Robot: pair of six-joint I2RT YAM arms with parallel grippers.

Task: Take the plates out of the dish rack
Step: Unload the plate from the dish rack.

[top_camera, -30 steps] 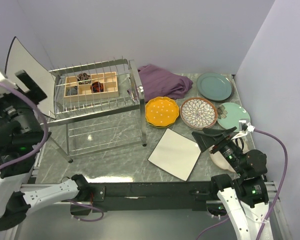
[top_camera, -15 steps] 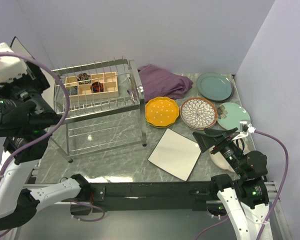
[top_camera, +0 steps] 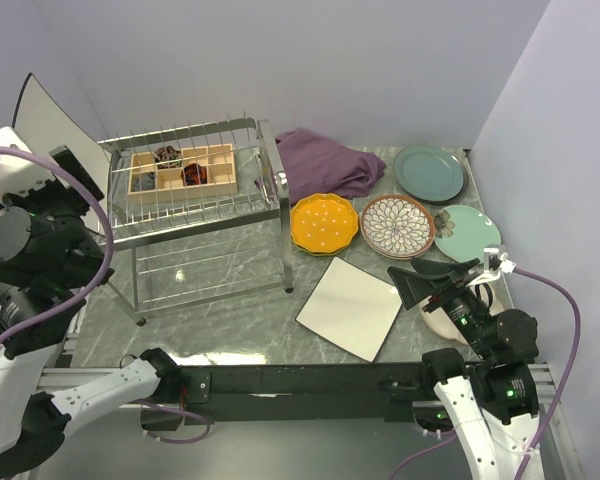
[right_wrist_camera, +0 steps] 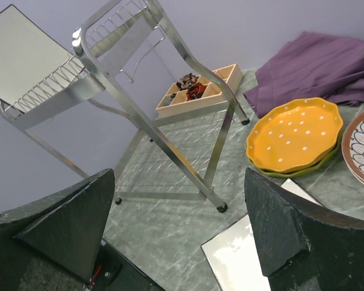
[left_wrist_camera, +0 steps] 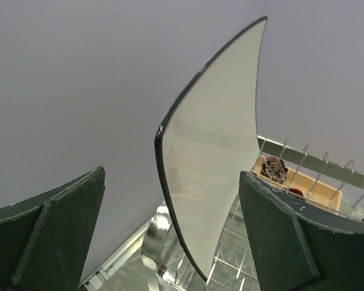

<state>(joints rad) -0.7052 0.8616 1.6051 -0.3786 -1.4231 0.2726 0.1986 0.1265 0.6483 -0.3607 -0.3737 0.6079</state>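
Just ahead of the left gripper (left_wrist_camera: 171, 174), framed by its wide-spread, empty fingers, a white square plate (left_wrist_camera: 212, 151) with a dark rim stands on edge at the end of the dish rack (top_camera: 200, 223), untouched. The right gripper (right_wrist_camera: 179, 174), likewise spread and holding nothing, hangs above the table. A second white square plate (right_wrist_camera: 242, 257) lies flat just below it, and an orange dotted plate (right_wrist_camera: 294, 136) lies beyond its right finger.

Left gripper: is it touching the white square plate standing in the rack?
Cannot tell. In the left wrist view the open left gripper frames the white square plate; one finger overlaps its edge, depth unclear.
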